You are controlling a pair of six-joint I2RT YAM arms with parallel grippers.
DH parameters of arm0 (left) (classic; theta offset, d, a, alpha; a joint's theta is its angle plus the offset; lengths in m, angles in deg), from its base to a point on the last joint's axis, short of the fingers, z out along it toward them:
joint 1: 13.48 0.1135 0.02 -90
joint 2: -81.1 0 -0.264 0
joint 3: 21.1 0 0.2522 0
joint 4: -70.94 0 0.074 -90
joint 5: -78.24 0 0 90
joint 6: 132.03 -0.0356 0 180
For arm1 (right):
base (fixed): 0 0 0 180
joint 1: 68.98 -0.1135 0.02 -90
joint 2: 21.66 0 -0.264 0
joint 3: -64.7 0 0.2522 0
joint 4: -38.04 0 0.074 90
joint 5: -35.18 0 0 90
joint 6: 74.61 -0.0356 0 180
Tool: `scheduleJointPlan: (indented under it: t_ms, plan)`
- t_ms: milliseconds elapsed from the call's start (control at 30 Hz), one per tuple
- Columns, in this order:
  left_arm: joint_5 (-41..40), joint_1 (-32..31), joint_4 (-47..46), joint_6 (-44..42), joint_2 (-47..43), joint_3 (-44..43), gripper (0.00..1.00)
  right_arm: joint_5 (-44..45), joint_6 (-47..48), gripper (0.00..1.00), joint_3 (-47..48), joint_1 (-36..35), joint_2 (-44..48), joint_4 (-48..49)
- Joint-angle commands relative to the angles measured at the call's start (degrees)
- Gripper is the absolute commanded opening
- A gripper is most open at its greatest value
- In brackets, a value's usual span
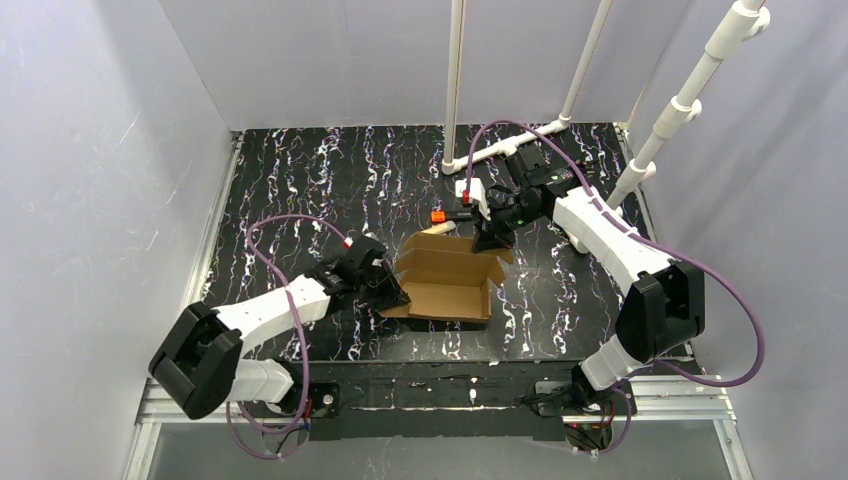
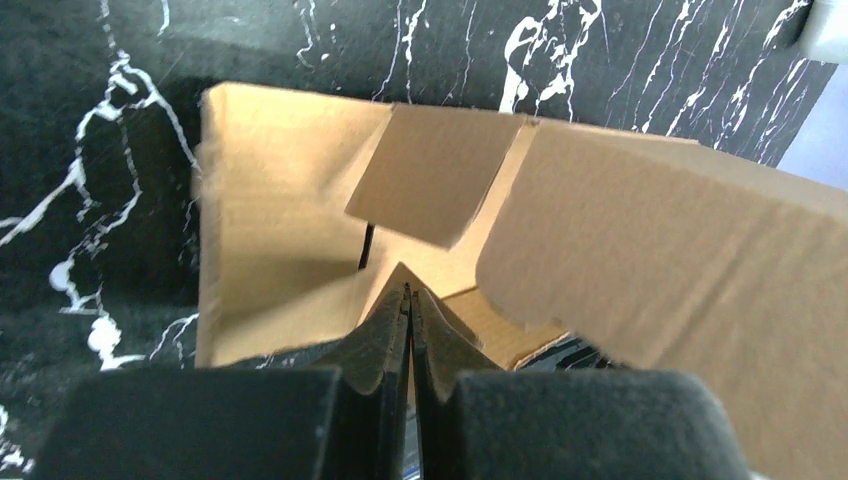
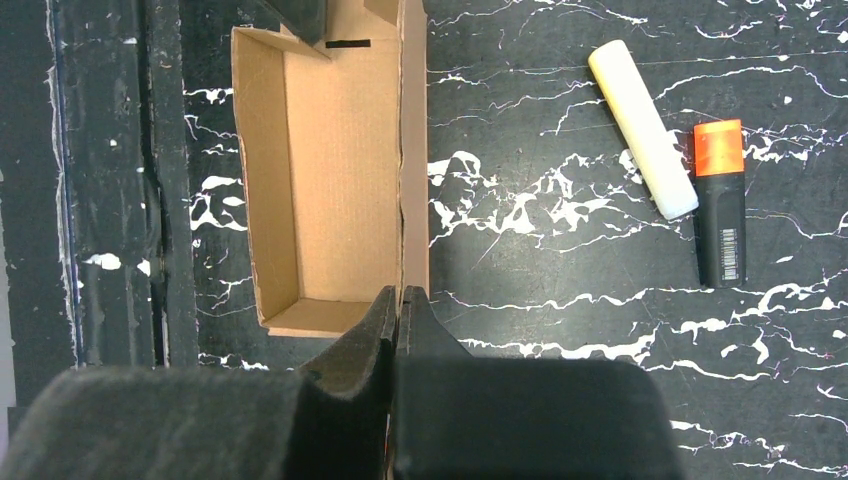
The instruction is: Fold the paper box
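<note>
The paper box [image 1: 445, 285] is plain brown cardboard, lying mid-table as an open tray with its walls raised. My left gripper [image 1: 393, 292] is at the box's left end, shut on a thin cardboard wall edge; the left wrist view shows its closed tips [image 2: 408, 300] pinching that edge, with a loose flap [image 2: 435, 180] and a large panel [image 2: 680, 260] ahead. My right gripper [image 1: 492, 240] is at the far right corner, shut on the box's long wall. In the right wrist view its tips [image 3: 400, 300] clamp the end of that wall [image 3: 412, 150].
An orange-capped black marker [image 3: 720, 205] and a pale yellow marker [image 3: 643, 130] lie on the black marbled table just beyond the box; they also show in the top view [image 1: 437, 216]. White pipes [image 1: 500, 148] stand at the back. White walls enclose the table.
</note>
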Motion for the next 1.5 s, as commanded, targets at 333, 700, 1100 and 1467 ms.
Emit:
scheduleJointPlan:
  t_ms: [333, 700, 1100, 1467]
  plan:
    - [-4.01, 2.93, -6.75, -7.32, -15.94, 8.32, 0.00, -0.97, -0.30, 0.01, -0.73, -0.17, 3.03, 1.15]
    - [-8.62, 6.38, -5.91, -7.38, -9.86, 4.68, 0.00, -1.89, 0.14, 0.01, -0.76, -0.17, 2.80, 0.81]
    - [-2.30, 6.57, -12.61, -8.98, 0.20, 1.40, 0.00, -3.00, 0.77, 0.01, -1.01, -0.17, 2.53, 0.45]
    - [2.90, 7.31, -16.36, -11.64, -5.81, 5.98, 0.00, -0.80, -0.88, 0.01, -2.42, -0.17, 2.50, 2.59]
